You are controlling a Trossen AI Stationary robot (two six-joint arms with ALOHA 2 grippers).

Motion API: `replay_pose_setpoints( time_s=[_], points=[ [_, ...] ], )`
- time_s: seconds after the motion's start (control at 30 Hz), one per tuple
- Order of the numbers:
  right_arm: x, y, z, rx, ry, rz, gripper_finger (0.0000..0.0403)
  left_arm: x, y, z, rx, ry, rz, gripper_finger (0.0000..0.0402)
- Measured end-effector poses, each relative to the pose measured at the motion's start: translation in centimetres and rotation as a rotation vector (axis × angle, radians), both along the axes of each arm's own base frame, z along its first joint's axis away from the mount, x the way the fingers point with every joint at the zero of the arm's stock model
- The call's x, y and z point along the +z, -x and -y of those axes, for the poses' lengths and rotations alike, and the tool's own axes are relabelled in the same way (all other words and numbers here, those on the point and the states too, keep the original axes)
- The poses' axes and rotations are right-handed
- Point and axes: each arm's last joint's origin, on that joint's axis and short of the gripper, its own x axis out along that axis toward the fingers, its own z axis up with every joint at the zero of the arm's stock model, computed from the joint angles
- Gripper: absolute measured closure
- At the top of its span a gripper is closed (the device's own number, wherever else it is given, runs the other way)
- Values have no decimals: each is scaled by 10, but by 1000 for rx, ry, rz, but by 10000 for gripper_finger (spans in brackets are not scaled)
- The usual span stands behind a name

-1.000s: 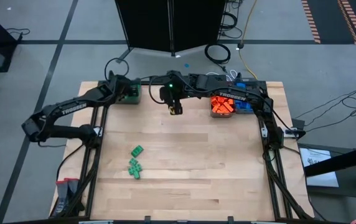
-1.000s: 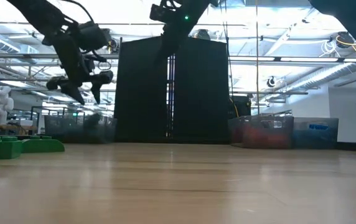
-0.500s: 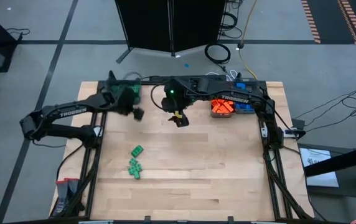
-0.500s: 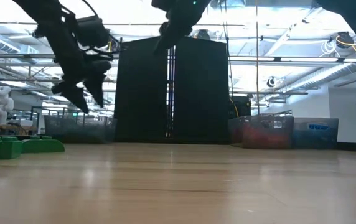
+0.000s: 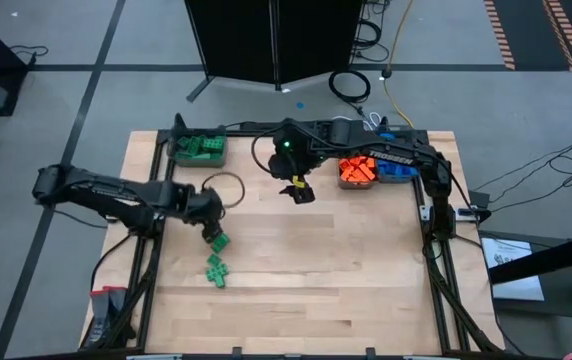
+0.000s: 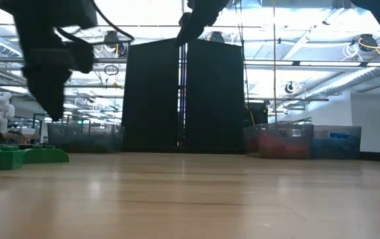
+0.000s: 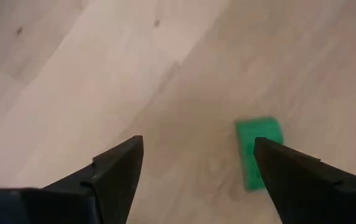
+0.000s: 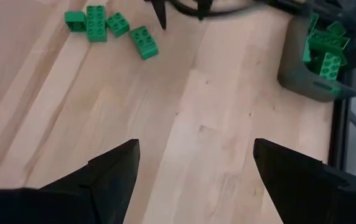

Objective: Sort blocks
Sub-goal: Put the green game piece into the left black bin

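Note:
Several green studded blocks lie on the table's near-left part: a single one (image 5: pixel 221 241) and a small cluster (image 5: pixel 215 269) just nearer. My left gripper (image 5: pixel 209 226) hangs open right above the single block (image 7: pixel 259 152), which shows partly behind the tip of one of its fingers without touching them. My right gripper (image 5: pixel 299 191) is open and empty, high over the table's far middle; its wrist view takes in the green blocks (image 8: pixel 109 25) and the green-filled bin (image 8: pixel 324 56). Orange blocks fill one bin (image 5: pixel 356 171), and blue blocks fill the bin (image 5: pixel 396 168) beside it.
Three grey bins stand along the far edge: the green one (image 5: pixel 198 149) at the far left, the orange and blue ones at the far right. In the low view the green blocks (image 6: pixel 17 156) sit at the left. Bare wood spreads over the middle and near right.
My left gripper has swung from over the green bin at the far edge toward the near edge and down, ending over the single green block on the table. My right gripper has drifted a little toward the near and right edges. The blocks have not moved.

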Motion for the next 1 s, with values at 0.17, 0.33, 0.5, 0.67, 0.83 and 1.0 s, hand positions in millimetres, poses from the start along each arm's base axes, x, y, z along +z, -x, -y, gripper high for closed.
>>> replay_pose_setpoints(
  time_s=[0.17,0.33,0.5,0.67,0.83,1.0],
  points=[
    [-2,1,-6,13,-11,-28,94,-2,12,26,-7,-41,-68,96],
    [-1,-5,-18,81,-52,16,94,-2,22,51,-6,-19,-78,96],
    [-25,-28,-33,175,-104,163,94,-3,33,73,25,11,-77,96],
    [-69,-50,-45,180,-107,365,94,-3,46,90,50,33,-73,96],
    [-109,-71,-63,186,-138,537,94,-2,54,101,94,62,-56,96],
    [-143,-100,-76,167,-168,533,94,-2,58,107,127,84,-38,96]
  ],
)
